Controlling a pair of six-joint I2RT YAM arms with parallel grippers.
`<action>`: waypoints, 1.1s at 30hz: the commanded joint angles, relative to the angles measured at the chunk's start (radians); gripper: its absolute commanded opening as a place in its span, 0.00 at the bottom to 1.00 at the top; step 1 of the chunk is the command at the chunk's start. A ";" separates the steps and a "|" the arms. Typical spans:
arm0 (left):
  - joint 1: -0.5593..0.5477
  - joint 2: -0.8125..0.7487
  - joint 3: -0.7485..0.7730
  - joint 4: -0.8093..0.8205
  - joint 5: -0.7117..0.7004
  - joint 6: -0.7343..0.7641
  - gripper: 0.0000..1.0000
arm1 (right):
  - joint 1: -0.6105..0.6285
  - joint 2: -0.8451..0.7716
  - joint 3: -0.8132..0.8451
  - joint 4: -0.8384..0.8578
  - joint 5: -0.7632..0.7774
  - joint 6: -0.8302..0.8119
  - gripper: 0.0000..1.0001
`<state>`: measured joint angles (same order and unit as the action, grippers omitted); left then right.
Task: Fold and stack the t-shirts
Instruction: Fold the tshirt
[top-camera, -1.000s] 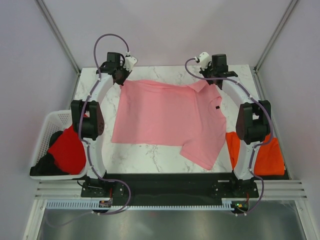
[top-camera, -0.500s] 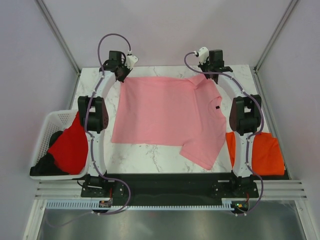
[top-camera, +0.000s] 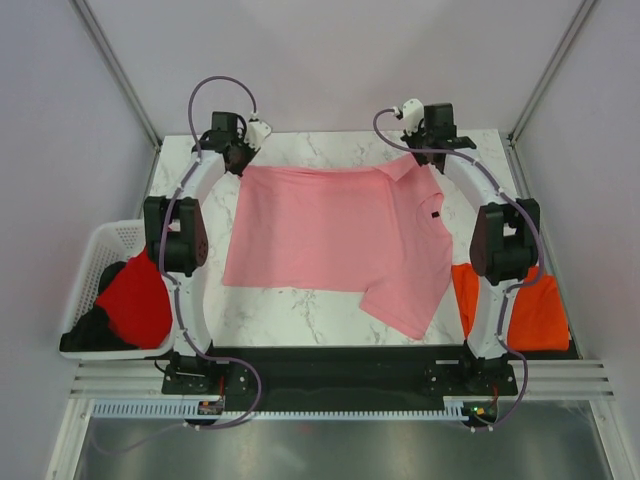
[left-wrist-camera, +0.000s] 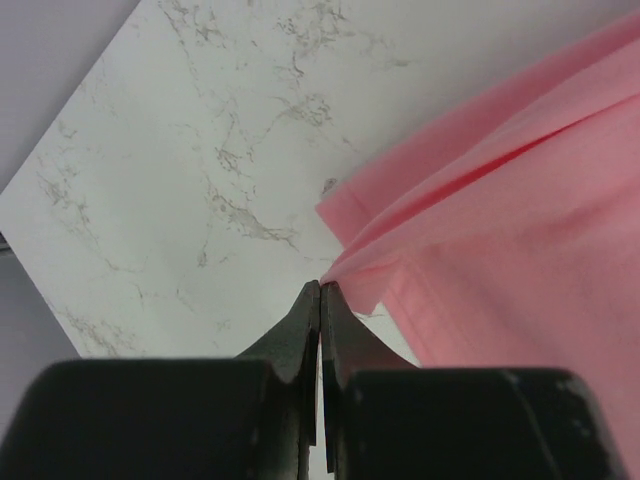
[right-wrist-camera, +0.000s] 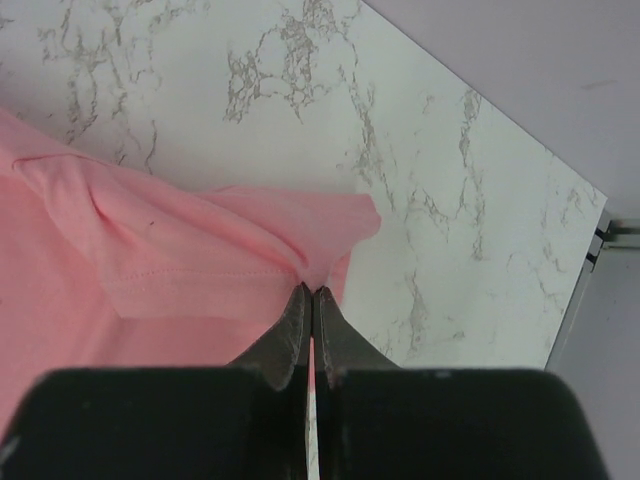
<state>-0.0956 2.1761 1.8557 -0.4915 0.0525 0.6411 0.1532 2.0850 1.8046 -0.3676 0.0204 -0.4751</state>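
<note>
- Nearest the arm bases, the orange shirt (top-camera: 535, 312) lies in a flat pile at the worktop's (top-camera: 290, 315) right near corner, partly behind the right arm (top-camera: 505, 245).
- On the left at much the same depth, the red shirt (top-camera: 135, 300) sits bunched in a white basket (top-camera: 105, 240) just off the worktop's edge, with something dark beneath it.
- The pink shirt (top-camera: 340, 230) is spread across the middle of the worktop, mostly flat, with one sleeve pointing toward the near right.
- At its far left corner the left jaws are pressed together on a fold of the pink edge. In the left wrist view the cloth gathers into creases right at the tips.
- At the far right corner the right jaws are likewise squeezed shut on pink cloth, beside a stitched edge that looks like the other sleeve.
- The left arm (top-camera: 180, 240) and the right arm both reach to the far edge, so the far side of the shirt hangs between two pinches.
- Handling: the cloth is light, limp and stretchy, so it will sag and wrinkle wherever it is unsupported.
- Hems, seams and corners give the firmest hold, and two matched corners should keep a fold square.
</note>
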 joint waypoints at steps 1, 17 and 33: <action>0.019 -0.101 -0.019 0.076 -0.011 0.026 0.02 | 0.002 -0.131 -0.063 -0.016 -0.011 0.027 0.00; 0.019 -0.167 -0.180 0.074 0.004 0.009 0.02 | 0.026 -0.284 -0.303 -0.109 -0.117 0.098 0.00; 0.020 -0.242 -0.180 0.006 0.021 -0.012 0.62 | -0.035 -0.229 -0.138 -0.241 -0.174 0.157 0.41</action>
<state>-0.0818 1.9427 1.5822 -0.4698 0.0616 0.6300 0.1566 1.7973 1.5333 -0.6163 -0.1345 -0.3714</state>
